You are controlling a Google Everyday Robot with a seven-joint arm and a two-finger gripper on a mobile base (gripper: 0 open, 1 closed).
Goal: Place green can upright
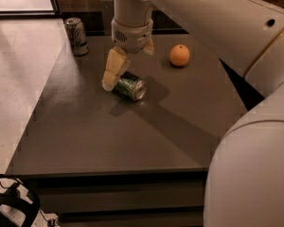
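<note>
The green can (129, 86) lies on its side on the dark table (132, 136), its silver end facing front right. My gripper (128, 69) hangs from the white arm just above and behind the can. It is open. One cream finger (113, 71) reaches down over the table at the can's left end, and the other finger (148, 47) shows only partly behind the wrist. Nothing is held.
A silver-grey can (76, 36) stands upright at the table's back left corner. An orange (179, 55) sits at the back right. The white arm's bulk fills the right side of the view. The table's front edge runs along the bottom.
</note>
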